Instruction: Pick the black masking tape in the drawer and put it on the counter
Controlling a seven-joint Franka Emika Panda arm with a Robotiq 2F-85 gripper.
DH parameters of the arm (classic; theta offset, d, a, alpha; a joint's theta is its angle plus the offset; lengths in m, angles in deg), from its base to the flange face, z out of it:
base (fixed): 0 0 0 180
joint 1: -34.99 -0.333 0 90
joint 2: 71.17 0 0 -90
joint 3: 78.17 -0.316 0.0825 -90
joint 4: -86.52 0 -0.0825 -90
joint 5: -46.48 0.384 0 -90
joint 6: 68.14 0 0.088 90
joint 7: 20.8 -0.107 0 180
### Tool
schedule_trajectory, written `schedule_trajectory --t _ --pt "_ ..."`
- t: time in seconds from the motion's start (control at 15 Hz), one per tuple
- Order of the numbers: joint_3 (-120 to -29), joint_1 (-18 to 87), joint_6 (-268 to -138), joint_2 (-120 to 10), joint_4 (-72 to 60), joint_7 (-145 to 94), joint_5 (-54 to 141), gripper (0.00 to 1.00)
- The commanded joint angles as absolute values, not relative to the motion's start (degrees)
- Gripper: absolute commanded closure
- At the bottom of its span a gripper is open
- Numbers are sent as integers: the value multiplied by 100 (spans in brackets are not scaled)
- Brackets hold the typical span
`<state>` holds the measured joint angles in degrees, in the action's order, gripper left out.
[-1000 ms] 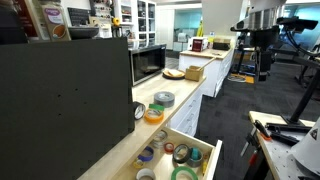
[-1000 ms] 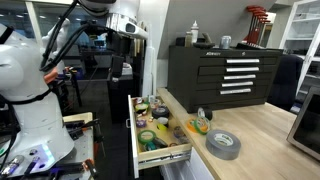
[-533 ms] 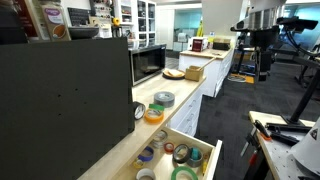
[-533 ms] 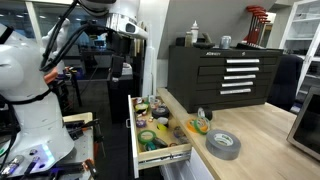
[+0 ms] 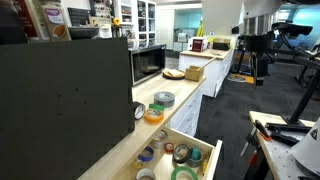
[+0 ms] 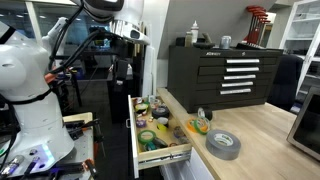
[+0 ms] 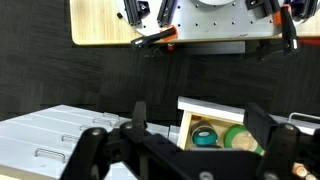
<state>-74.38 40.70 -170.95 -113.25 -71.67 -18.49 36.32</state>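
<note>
Change: in both exterior views the arm's upper links have shifted a little since half a second ago; the drawer's contents lie as they did.
Arm: white, reaching in over the dark floor beyond the open end of the drawer (image 6: 135, 140).
Gripper (image 6: 121, 72): hangs above and off the far end of the drawer, clear of the rolls inside.
Fingers (image 7: 137, 112): spread wide in the wrist view, nothing between them, touching nothing.
Wrist view: gripper (image 7: 197, 114) looks down on dark floor, with one corner of the drawer (image 7: 200, 108) below it; a green roll (image 7: 238, 138) and a teal roll (image 7: 204, 137) show there.
Drawer, state: pulled out from under the surface, white front panel (image 5: 213, 160) toward the aisle, light wood sides.
Black masking tape (image 5: 181, 155): lies flat inside the drawer among other rolls, near the front panel; small in frame, its detail hard to tell.
Counter (image 6: 270, 140): light wood-toned surface running beside the drawer.
Grey tape roll (image 6: 223, 144): flat on the surface, near the drawer's edge.
Black tool chest (image 6: 225, 70): stands on the surface behind the grey roll.
</note>
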Motion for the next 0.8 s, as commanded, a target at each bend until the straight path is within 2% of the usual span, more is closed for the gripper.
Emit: schedule_trajectory --t 0.0,0.73 --pt "-7596 3874 -17396 -10810 -7043 -1897 3623 0" --pt "-8153 3334 -18242 -9592 -6896 -1860 3590 0"
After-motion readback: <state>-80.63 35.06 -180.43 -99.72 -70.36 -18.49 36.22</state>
